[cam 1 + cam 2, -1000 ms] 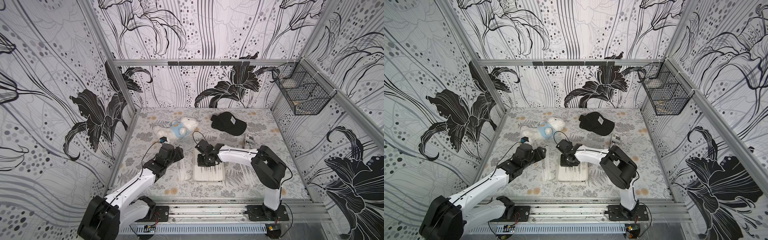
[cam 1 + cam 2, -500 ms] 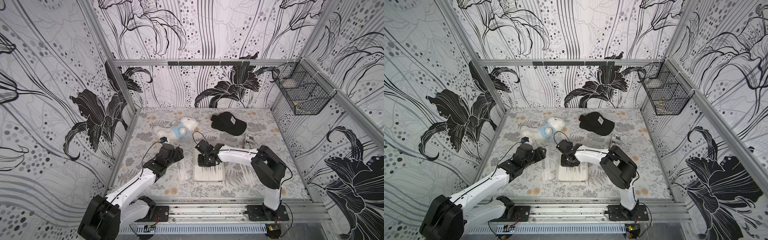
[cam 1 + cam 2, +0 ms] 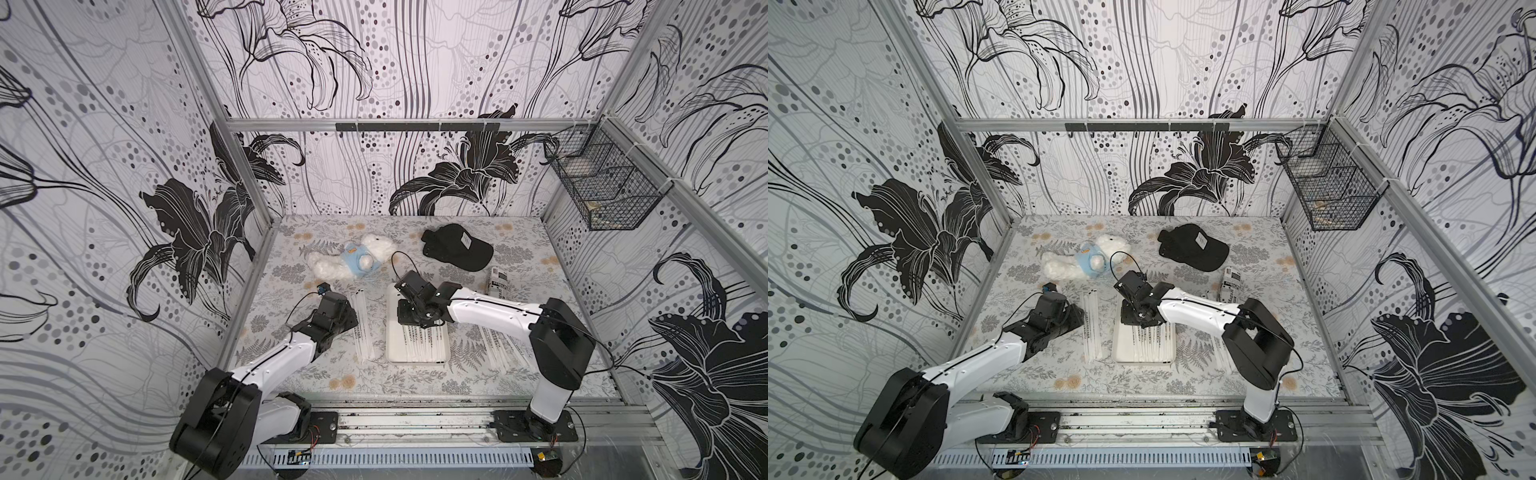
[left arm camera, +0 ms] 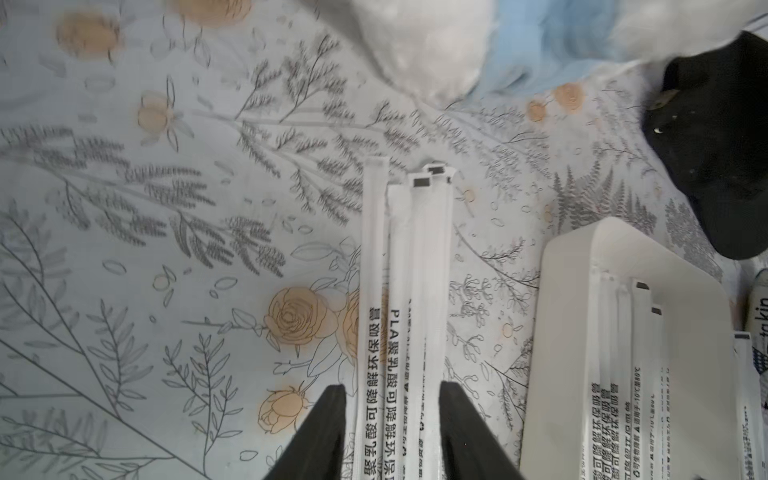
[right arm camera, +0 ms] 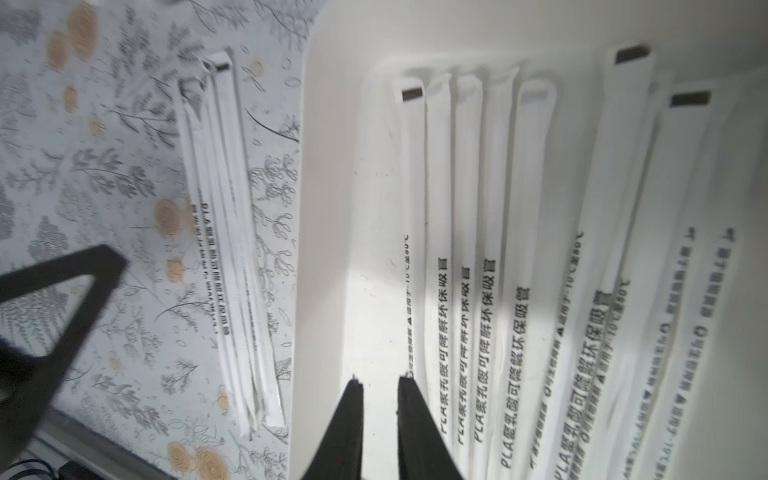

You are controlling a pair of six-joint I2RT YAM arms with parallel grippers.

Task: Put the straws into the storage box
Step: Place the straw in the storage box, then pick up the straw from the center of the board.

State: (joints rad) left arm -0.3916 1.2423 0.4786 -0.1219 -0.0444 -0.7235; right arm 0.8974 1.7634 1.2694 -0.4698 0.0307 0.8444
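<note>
Closest to the rail, loose straws (image 3: 496,349) lie fanned on the patterned cloth (image 3: 374,386) beneath the right arm (image 3: 490,307), outside the storage box (image 3: 392,332). Just beside them the box sits between the 2 arms. In the right wrist view at least 7 straws (image 5: 467,187) lie side by side along its floor, leaving a bare strip by 1 long wall. The right gripper (image 5: 380,380) hangs over that strip, fingers a narrow gap apart with nothing between them and 1 tip just beside the outermost straw. Empty as it is, it looks free to lift clear and go for the fanned pile. On the box's other side a bundle of about 4 straws (image 4: 407,270) rests on the cloth, parallel to the box and near it. The left gripper (image 4: 392,388) is still above that bundle, fingers apart but closing; they do not squeeze it yet. This pick looks like the step in hand, and next it calls for a firm pinch, a level lift and a short carry over the low rim. Farther back lie a printed packet (image 3: 498,282), a plush bear (image 3: 353,259) and a black cap (image 3: 455,249). On the side wall a wire basket (image 3: 602,187) holds something pale, too small to name.
</note>
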